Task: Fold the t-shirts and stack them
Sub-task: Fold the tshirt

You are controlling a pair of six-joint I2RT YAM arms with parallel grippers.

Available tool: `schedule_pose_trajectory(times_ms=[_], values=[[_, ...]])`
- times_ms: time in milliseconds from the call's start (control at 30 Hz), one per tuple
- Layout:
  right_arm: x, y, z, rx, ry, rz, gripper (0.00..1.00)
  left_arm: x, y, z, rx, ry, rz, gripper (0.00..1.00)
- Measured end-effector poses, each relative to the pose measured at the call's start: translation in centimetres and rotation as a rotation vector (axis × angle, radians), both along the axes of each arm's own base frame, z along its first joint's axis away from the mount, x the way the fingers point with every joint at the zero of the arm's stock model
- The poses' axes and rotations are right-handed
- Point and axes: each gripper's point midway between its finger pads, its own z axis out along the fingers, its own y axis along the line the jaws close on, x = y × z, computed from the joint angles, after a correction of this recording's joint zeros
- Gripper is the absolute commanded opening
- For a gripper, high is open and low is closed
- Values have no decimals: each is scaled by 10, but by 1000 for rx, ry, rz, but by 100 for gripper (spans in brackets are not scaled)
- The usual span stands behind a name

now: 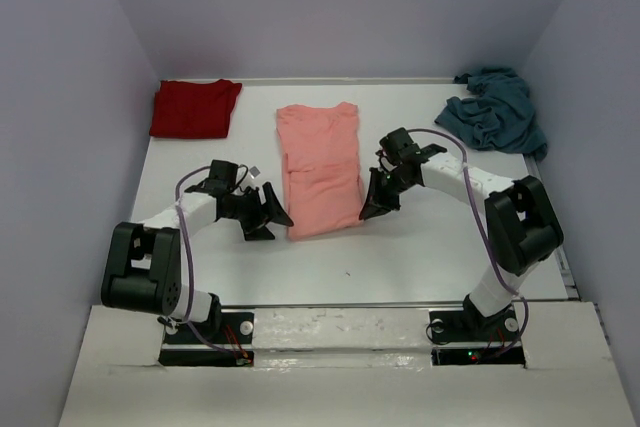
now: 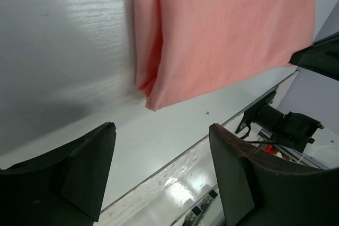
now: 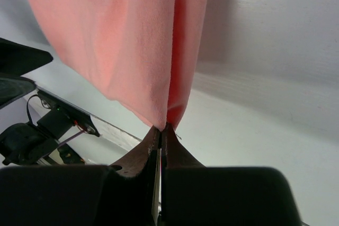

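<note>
The salmon-pink t-shirt (image 1: pixel 320 167) lies folded lengthwise in the middle of the table. My right gripper (image 1: pixel 372 209) is shut on its near right corner; in the right wrist view the cloth (image 3: pixel 116 41) runs down into the closed fingertips of that gripper (image 3: pixel 161 129). My left gripper (image 1: pixel 275 217) stands open just left of the near left corner, with nothing between its fingers (image 2: pixel 90 168). In the left wrist view the pink shirt (image 2: pixel 222 30) lies beyond that gripper (image 2: pixel 161 152). A dark red t-shirt (image 1: pixel 195 107) lies folded at the back left. A teal-blue t-shirt (image 1: pixel 495 107) sits crumpled at the back right.
Pale walls close in the white table (image 1: pixel 420 257) on three sides. The arm bases and their cables (image 1: pixel 470 332) sit along the near edge. My right gripper's dark finger (image 2: pixel 318 56) shows at the right of the left wrist view.
</note>
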Motion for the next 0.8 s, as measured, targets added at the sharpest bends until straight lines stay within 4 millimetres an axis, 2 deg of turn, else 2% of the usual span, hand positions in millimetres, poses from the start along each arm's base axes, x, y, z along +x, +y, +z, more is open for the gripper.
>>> schedule_pose_trajectory(times_ms=[167,400,467,600,633,800], values=[[0,0,-1,-1,1,2,0,-21,-12,-28,-13,82,-27,77],[0,0,-1,-1,1,2,0,-11,-35,-29,-78,50,-70,76],[0,0,-1,0,0,1,0,-9,-37,-29,-83,42,-71,72],[0,0,-1,0,0,1,0,-5,-38,-33,-79,47,-67,54],[0,0,-1,0,0,1,0,-4,-37,-35,-75,49,-65,43],[1,0,-1,0,0,2,0,-3,-33,-45,-37,57,-55,25]])
